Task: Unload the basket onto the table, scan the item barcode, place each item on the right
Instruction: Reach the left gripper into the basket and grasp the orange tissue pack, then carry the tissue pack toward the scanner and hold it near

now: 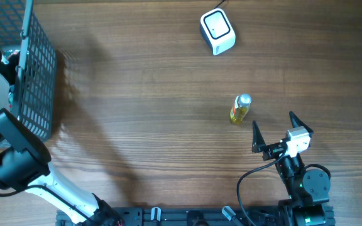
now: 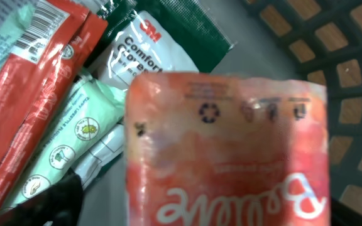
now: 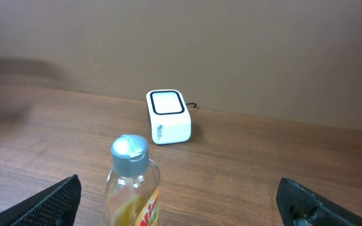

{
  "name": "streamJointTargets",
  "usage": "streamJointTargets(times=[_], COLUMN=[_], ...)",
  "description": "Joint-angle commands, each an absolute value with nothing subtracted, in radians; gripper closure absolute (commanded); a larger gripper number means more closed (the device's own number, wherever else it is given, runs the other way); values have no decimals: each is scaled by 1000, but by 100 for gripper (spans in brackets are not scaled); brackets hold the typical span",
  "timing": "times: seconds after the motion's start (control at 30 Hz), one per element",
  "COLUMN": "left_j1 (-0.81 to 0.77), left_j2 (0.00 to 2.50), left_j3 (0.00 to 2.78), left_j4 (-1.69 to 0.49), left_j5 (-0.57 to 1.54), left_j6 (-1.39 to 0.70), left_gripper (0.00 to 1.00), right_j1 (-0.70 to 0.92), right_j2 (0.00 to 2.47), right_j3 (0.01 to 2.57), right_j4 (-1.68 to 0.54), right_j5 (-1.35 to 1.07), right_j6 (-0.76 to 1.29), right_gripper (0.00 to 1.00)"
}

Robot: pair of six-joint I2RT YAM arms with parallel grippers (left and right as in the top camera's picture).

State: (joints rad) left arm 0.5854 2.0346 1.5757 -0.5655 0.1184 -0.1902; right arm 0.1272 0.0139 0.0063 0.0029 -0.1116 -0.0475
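Observation:
In the left wrist view an orange-red pouch (image 2: 226, 150) with white script fills the lower middle of the frame, lying among other packets inside the black wire basket (image 1: 38, 75). My left gripper (image 2: 200, 216) straddles it, open, and its left finger (image 2: 54, 201) stands a little clear of the pouch's edge. No barcode shows on the pouch. The white scanner (image 1: 217, 31) sits at the table's far side. A small yellow bottle (image 1: 239, 108) with a grey cap stands just ahead of my right gripper (image 1: 274, 123), which is open and empty. The right wrist view has the bottle (image 3: 134, 188) left of centre and the scanner (image 3: 168, 117) beyond.
Red sachets (image 2: 27, 81) with a barcode, a pale green packet (image 2: 74, 150) and a white and green 3M packet (image 2: 149, 50) lie to the left of and behind the pouch. The basket wall (image 2: 344, 75) rises close on the right. Bare wood (image 1: 143, 113) spreads between basket and bottle.

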Motion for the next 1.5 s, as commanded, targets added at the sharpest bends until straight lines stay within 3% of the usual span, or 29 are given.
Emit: streamJointTargets(times=[0.0,0.27,0.5,0.83,0.93,1.2,1.47], left_j1=[587,587,588,585,582,343,-52], left_j2=[2051,2049,1876,1492,1396,1288,1339], left_j3=[1584,1584,1584,1584,1584,1584,1569], left_j4=[-573,-596,-585,-525,-544,-796,-953], left_j5=[123,123,122,117,222,280,197], left_j6=[-191,-191,-100,-97,-147,-150,-167], left_gripper=[22,30,57,55,57,60,61], right_j1=[124,124,124,124,124,124,124], right_j2=[16,16,16,16,16,16,16], right_j3=[5,5,5,5,5,5,5], right_j4=[6,6,6,6,6,6,6], right_j5=[-113,-113,-113,-113,-113,-113,-113], right_j6=[-52,-52,-52,-52,-52,-52,-52], right_gripper=[0,0,0,1,0,0,0])
